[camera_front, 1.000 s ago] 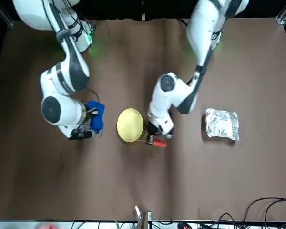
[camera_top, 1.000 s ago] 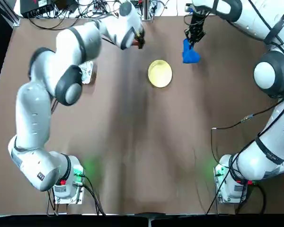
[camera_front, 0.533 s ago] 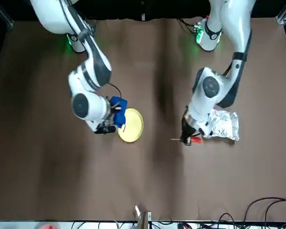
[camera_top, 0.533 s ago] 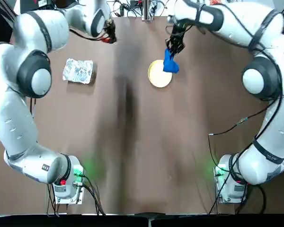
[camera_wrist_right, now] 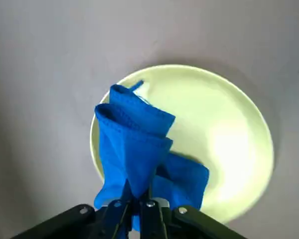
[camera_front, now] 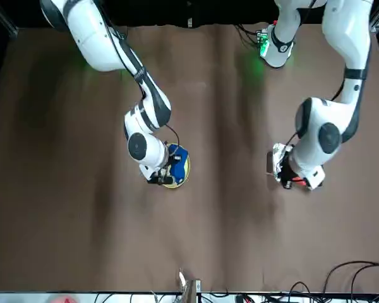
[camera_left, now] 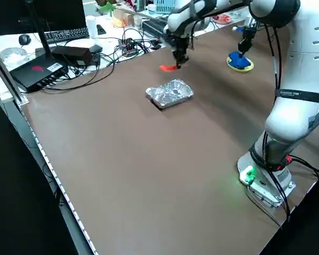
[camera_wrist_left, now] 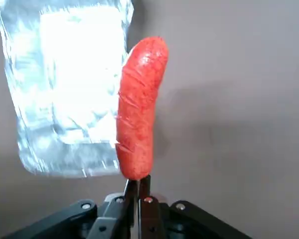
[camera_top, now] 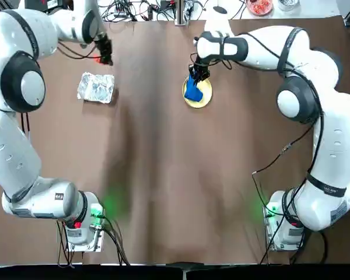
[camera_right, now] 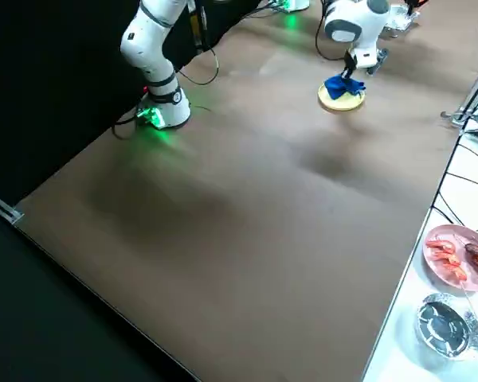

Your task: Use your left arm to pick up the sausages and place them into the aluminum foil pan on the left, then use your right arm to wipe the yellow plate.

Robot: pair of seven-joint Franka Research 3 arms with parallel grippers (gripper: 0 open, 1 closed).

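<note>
My left gripper (camera_top: 103, 56) is shut on a red-orange sausage (camera_wrist_left: 137, 107) and holds it in the air just past the far edge of the aluminum foil pan (camera_top: 97, 87). The side view shows the sausage (camera_left: 169, 67) hanging above the table behind the pan (camera_left: 170, 93). My right gripper (camera_top: 196, 73) is shut on a blue cloth (camera_wrist_right: 139, 149). The cloth (camera_top: 192, 91) hangs down onto the left part of the yellow plate (camera_top: 202, 96). The wrist view shows the plate (camera_wrist_right: 219, 134) bare beside the cloth.
Cables and electronics (camera_top: 122, 9) line the table's far edge. Both arm bases (camera_top: 81, 224) stand at the near edge. A pink dish of food (camera_right: 456, 255) and a foil cup (camera_right: 446, 322) sit on the white bench beside the table.
My left gripper has carried the sausage leftward, from beside the plate to just past the foil pan. My right gripper has brought the blue cloth leftward and onto the plate.
</note>
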